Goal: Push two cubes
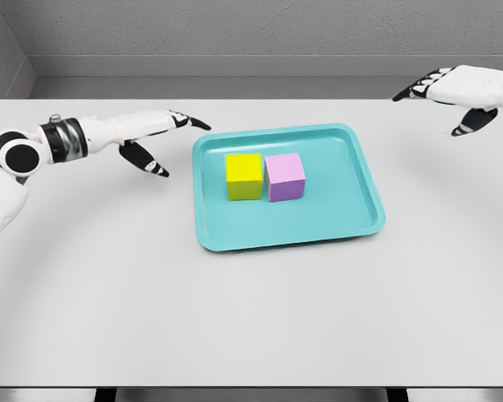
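Note:
A yellow cube (244, 176) and a pink cube (285, 177) sit side by side, almost touching, inside a teal tray (352, 213) at the middle of the table. My left hand (172, 134) hovers just left of the tray's far left corner, fingers stretched out toward the tray, thumb hanging down, holding nothing. My right hand (440, 96) floats at the far right, well away from the tray, fingers spread and pointing left, also holding nothing.
The white table (235, 327) stretches wide around the tray, with its front edge near the bottom of the view. A grey wall runs behind the table's far edge.

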